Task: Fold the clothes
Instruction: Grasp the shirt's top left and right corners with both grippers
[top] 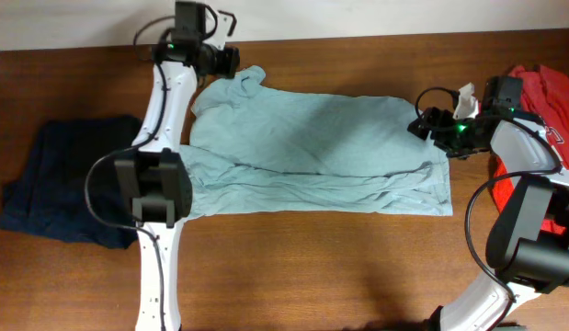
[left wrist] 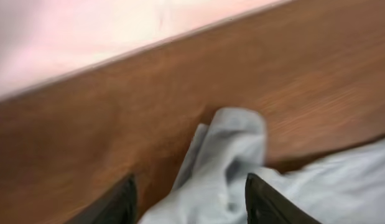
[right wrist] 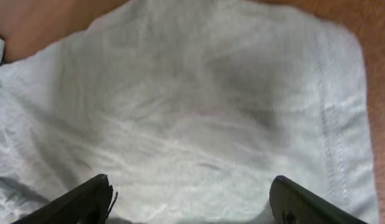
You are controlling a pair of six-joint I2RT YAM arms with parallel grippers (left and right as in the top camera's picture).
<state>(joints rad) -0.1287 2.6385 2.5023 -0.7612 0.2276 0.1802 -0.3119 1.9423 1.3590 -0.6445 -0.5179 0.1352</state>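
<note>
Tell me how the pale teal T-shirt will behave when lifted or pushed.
The pale teal T-shirt will probably be floppy: it lies flat with soft creases, and its corner sits crumpled. Likely light, since the fabric looks thin. Pushed, it would probably bunch up on the wooden table rather than slide whole.
</note>
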